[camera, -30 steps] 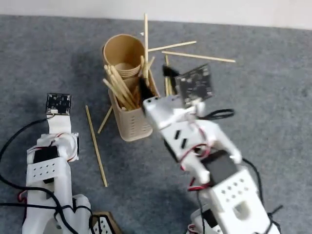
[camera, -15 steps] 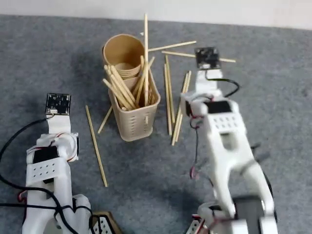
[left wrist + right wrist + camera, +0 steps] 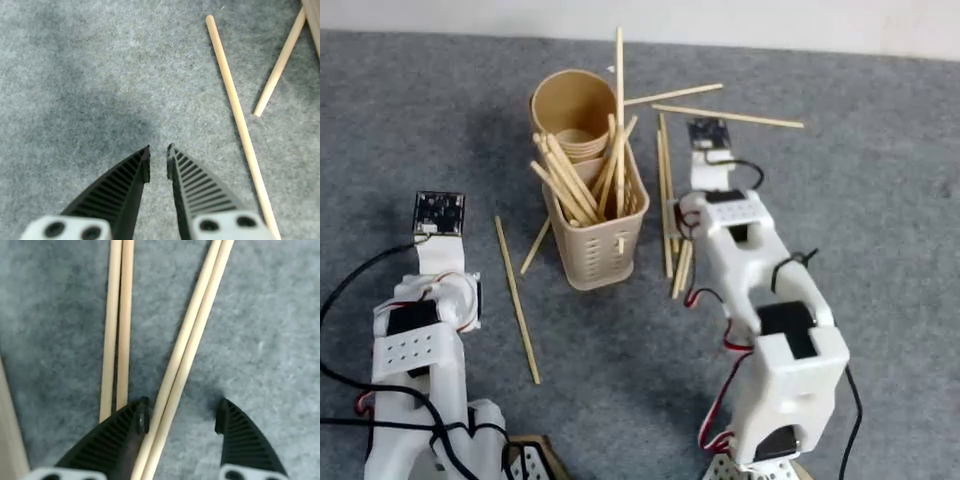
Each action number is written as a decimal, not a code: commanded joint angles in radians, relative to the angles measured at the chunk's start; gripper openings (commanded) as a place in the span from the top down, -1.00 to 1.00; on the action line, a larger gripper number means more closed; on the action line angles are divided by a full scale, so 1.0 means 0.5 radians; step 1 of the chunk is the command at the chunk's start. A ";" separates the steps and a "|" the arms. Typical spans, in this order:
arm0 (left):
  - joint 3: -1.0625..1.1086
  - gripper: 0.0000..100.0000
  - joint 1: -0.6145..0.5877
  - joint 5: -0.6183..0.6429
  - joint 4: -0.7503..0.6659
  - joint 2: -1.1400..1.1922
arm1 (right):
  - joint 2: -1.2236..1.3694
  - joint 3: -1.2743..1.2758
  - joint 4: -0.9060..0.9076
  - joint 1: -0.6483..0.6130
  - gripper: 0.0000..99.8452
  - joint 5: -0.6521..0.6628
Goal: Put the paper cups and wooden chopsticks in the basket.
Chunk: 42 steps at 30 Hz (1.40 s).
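**Left side.** The left gripper [image 3: 158,150] hangs over the carpet [image 3: 75,75] with its fingers almost together. Only a narrow slit shows at the tips, and nothing is between them. A long stick [image 3: 237,120] lies flat just beside it. A short stick [image 3: 280,62] lies beyond that one, angled toward the basket and not touching the long stick.

**Centre.** The basket [image 3: 595,255] stands upright. A cup stack [image 3: 570,100] of nested cups, mouths up, sits at its far end. A bundle [image 3: 570,180] of sticks leans inside the basket, and one tall stick [image 3: 619,90] rises nearly upright, well above the rim.

**Right side.** Two pairs of sticks lie flat on the carpet.
- The inner pair [image 3: 117,325] lies just beside the basket wall, its two sticks side by side.
- The outer pair [image 3: 192,335] lies slanted, with its near end closing in on the inner pair.

The right gripper [image 3: 182,417] sits low over the carpet, spread wide and clamping nothing. It straddles the outer pair: one finger stands between the two pairs, the other over carpet on the outer side. Whether the fingers touch the sticks cannot be told.

**Far right.** Two more lie beyond the right arm, well apart from its gripper — a far stick [image 3: 675,95] near the cup stack and an end stick [image 3: 730,116] farther right.
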 commanded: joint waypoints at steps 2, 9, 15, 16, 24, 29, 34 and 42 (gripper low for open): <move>-0.005 0.80 0.026 -0.018 -0.025 -0.041 | 0.118 -0.094 0.084 0.005 0.82 -0.018; -0.005 0.80 0.026 -0.018 -0.025 -0.041 | 0.051 -0.278 0.437 0.106 0.99 -0.018; -0.005 0.80 0.029 -0.018 -0.025 -0.041 | -0.585 -0.339 0.493 0.164 0.99 -0.104; -0.005 0.80 0.029 -0.018 -0.028 -0.041 | -0.763 -0.339 0.486 0.158 0.99 -0.132; -0.002 0.80 0.032 -0.018 -0.031 -0.041 | -2.110 -0.118 0.140 -0.226 0.99 -0.160; 0.017 0.80 0.035 -0.018 -0.034 -0.041 | -2.361 0.308 -0.551 -0.624 0.99 -0.147; 0.020 0.80 0.035 -0.018 -0.034 -0.041 | -2.358 0.735 -0.864 -0.806 0.99 -0.144; 0.029 0.80 0.035 -0.018 -0.077 -0.041 | -2.211 1.272 -1.201 -0.931 0.99 0.107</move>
